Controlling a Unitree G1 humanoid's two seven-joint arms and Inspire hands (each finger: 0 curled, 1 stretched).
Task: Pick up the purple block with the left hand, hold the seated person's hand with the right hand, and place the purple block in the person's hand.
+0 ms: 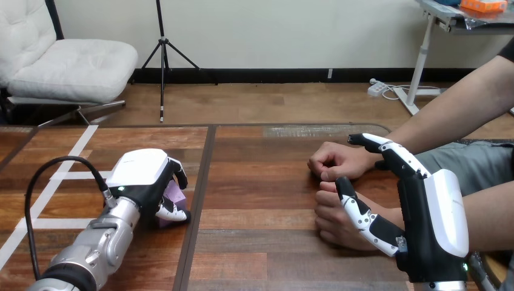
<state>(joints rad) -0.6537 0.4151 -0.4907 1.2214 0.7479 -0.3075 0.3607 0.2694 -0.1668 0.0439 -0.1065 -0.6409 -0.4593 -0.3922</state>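
At the eight o'clock corner of the wooden table (260, 200), the robot's left hand (142, 179) is clasping the purple block (176, 194). It is pinching the block from the side with its white-backed hand nearly level. The block is sitting low by the tabletop, with its lilac face showing on the hand's three o'clock side. It is resting on the wood. The sideways grip seems chosen so the block can be lifted straight up and carried across.

Over at four o'clock, the right hand (421, 209) is standing on edge and spread wide. Its thumb (362, 217) is reaching toward nine o'clock across the person's nearer hand (330, 225). Its fingers (388, 148) are stretching out at twelve o'clock above the wrist of the person's farther hand (336, 160). Nothing is closing round either hand, and whether the thumb is touching skin is unclear.

The person's two hands are lying close together at three o'clock, both with fingers curled in, coming from the table's right side. The spread hand appears to be lining up to steady one of them as a landing place. Bare wood is separating the block from the person's hands, which are well apart from it. By this reading the pick is under way and the hold is not yet made. A palm will need opening upward before the block can go in.
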